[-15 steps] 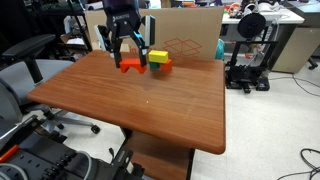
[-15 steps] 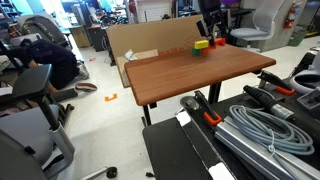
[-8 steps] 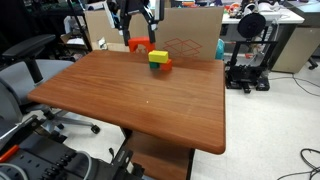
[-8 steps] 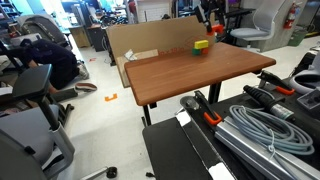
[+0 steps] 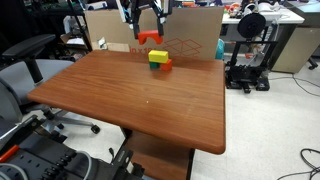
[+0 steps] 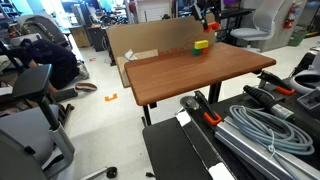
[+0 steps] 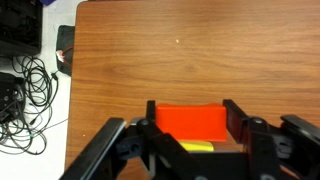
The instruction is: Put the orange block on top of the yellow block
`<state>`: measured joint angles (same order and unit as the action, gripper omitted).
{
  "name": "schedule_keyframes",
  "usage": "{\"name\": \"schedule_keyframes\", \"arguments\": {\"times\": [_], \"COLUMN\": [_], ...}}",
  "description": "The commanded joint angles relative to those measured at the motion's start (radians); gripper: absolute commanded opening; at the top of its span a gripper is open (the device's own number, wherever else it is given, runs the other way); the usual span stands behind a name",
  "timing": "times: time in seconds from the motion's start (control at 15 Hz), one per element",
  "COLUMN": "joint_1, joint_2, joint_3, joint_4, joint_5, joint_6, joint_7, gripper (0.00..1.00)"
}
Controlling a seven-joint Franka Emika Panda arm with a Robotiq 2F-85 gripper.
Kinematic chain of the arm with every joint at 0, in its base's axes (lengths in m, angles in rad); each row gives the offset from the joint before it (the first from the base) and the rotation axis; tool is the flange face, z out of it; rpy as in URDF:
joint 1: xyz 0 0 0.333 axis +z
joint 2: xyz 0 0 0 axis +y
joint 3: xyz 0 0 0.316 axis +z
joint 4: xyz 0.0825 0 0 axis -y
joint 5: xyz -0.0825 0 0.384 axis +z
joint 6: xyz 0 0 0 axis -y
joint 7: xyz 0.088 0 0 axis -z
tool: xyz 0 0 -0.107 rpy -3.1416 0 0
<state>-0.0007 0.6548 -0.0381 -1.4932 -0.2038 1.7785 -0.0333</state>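
The red-orange orange block (image 5: 150, 38) hung level in the air, seemingly almost over the small yellow block (image 5: 158, 56) lying flat below.

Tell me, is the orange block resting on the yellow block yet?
No, the pincer holds the orange block in the air, apart from the yellow block.

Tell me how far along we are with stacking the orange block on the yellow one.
Done: the orange block is gripped, with the jaws of the gripper shut on it, clear of the table. In hand: it hangs above the yellow block, a little to one side in an exterior view. Left: align, lower it onto the yellow block, release.
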Motion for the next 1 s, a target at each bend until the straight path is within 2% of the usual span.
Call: {"name": "schedule_keyframes", "arguments": {"times": [0.0, 0.33, 0.93], "joint_1": [-0.022, -0.036, -0.013], "joint_2": [0.112, 0.206, 0.296], "joint_3": [0.001, 0.004, 0.013], "joint_4": [0.173, 0.305, 0.412], "joint_5": [0.031, 0.04, 0.032], "joint_6": [-0.094, -0.148, -0.163], "joint_7": [-0.029, -0.051, -0.074], "gripper": [0.42, 0.42, 0.42]}}
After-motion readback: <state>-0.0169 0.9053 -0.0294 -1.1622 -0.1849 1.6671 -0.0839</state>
